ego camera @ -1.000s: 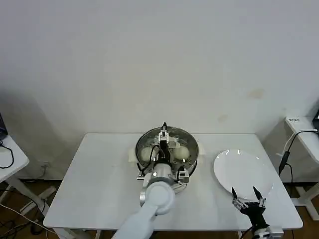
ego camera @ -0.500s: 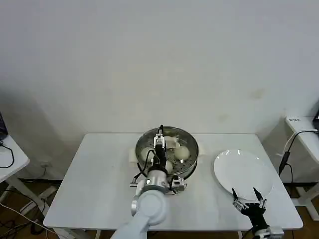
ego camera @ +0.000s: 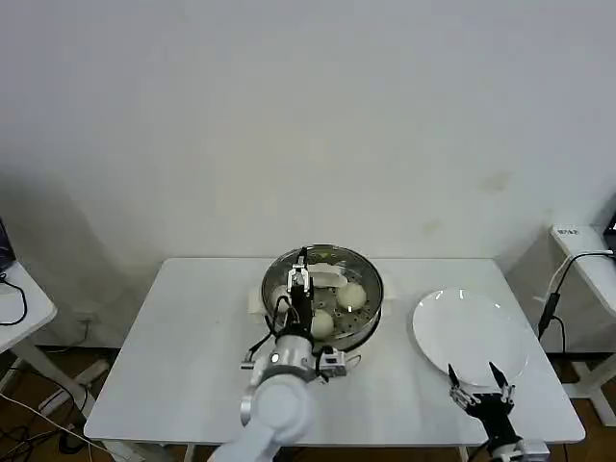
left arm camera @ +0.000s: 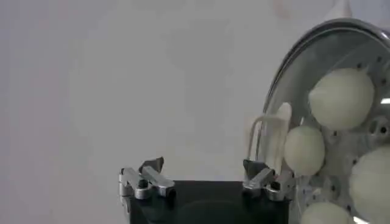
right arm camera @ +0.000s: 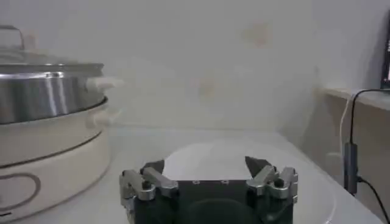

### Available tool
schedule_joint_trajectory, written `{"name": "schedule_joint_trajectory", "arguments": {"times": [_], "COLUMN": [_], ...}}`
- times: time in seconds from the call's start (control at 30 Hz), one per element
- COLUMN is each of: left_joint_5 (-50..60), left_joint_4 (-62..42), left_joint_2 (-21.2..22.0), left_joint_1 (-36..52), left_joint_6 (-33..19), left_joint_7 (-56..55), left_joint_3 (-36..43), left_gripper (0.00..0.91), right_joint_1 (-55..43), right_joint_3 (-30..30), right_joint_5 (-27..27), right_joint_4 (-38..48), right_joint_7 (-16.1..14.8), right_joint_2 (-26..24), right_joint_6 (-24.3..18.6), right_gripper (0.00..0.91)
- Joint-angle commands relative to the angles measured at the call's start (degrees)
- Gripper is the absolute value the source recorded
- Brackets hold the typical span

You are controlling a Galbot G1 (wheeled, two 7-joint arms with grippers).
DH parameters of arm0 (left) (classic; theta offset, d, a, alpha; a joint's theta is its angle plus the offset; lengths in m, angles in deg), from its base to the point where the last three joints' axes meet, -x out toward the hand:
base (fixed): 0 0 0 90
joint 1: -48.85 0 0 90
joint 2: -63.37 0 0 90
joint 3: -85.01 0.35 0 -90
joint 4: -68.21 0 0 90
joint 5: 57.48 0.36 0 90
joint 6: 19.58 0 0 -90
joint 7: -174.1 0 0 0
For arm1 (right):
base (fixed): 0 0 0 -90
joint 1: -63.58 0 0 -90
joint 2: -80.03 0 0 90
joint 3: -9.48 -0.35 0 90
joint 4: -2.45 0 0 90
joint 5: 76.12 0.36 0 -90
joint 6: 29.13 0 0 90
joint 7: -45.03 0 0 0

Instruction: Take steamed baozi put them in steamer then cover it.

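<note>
The white rectangular table (ego camera: 183, 337) carries two items directly on its top. The steamer (ego camera: 364, 322), a shiny steel pot on a cream-white base, stands at the middle of the table's far edge, with the cover (ego camera: 361, 268) seated on it. A flat white plate (ego camera: 472, 332) lies toward the right edge, well apart from the steamer, its near rim close to the table's near right corner.

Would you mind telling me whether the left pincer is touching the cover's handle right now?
Apart. In the left wrist view the left pincer is open, with bare background between its fingers, and the cover sits beside it on the steamer.
</note>
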Motion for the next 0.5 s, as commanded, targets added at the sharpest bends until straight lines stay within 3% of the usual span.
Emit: {"name": "schedule_joint_trajectory", "arguments": {"times": [0.03, 0.27, 0.33, 0.5], "left_joint_5": [-10.0, -25.5, -35.4, -53.9], "left_joint_4": [8.9, 20.0, 22.2, 22.8], "left_joint_2": [-2.3, -5.1, -5.7, -5.8], "left_joint_1": [-4.0, -9.6, -11.9, -19.0], "left_joint_6": [-3.5, -3.5, -3.1, -4.4], "left_joint_7": [2.3, 3.1, 1.8, -1.9], "left_joint_3": [-7.1, -15.4, -19.0, -31.0], "left_gripper": [0.907, 0.907, 0.907, 0.907], "right_joint_1": [0.6, 1.4, 1.3, 1.5], "right_joint_3": [-0.2, 1.3, 0.9, -0.4], "right_joint_5": [4.8, 8.2, 9.1, 11.6], "right_joint_4": [-2.5, -4.4, -4.8, -7.4], "right_joint_7": [0.3, 0.5, 0.4, 2.0], "right_joint_2": [-1.0, -2.5, -3.0, -5.5], "right_joint_6": [0.6, 0.6, 0.9, 5.3], "right_gripper": [0.907, 0.907, 0.907, 0.907]}}
